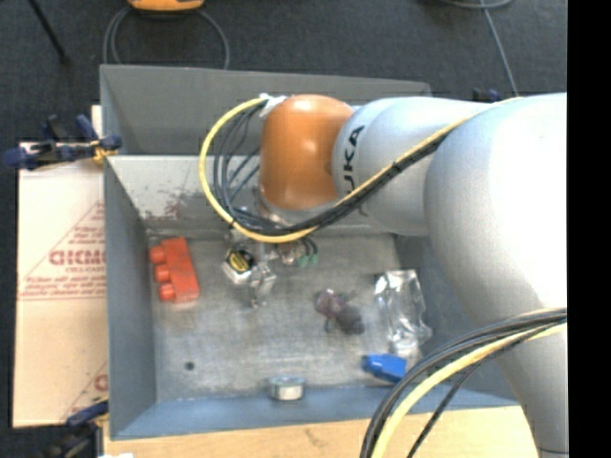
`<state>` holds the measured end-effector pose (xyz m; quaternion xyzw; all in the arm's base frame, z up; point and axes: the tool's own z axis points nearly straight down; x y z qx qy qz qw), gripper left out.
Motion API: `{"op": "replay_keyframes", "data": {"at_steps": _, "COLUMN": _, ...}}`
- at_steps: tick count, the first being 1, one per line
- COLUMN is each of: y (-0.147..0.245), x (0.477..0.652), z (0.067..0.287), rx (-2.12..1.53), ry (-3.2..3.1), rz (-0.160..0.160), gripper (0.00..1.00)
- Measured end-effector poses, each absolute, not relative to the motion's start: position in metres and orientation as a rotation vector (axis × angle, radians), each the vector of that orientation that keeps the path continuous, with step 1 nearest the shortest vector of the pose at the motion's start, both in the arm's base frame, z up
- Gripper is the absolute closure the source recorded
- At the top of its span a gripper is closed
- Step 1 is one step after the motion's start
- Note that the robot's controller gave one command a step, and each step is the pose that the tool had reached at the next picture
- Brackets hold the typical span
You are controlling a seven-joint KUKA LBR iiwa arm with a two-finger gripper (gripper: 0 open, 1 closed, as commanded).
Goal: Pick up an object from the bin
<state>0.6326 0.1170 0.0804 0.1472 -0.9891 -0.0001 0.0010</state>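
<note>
The gripper (250,273) is seen low over the floor of the bin (126,284), left of centre, near the red block (174,269), judged the likeliest pick. How far it is open cannot be told, and nothing is seen held. A purplish lump (339,311) lies apart at the right, leaving room for an approach.

Upper part of the gripper (250,277): hidden beneath the orange cover (301,151) and the cable loop (215,175); small yellow-and-dark piece (237,260) at the gripper: too small to identify; bin floor (220,342) behind the gripper: concealed by the arm (458,179); purple-grey lump (338,311), right of the gripper: kind unclear; clear wrapper (401,308), further right: contents indistinct; blue object (384,365), well to the gripper's lower right: partly covered by a cable; arm: cut off at the picture's bottom edge.
</note>
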Motion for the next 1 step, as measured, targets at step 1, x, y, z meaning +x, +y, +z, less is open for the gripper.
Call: {"op": "replay_keyframes", "data": {"at_steps": 1, "y": 0.1168, "x": 0.6349, "z": 0.0846, "rx": 0.456, "ry": -3.114, "rz": -0.003, "gripper": 1.0}}
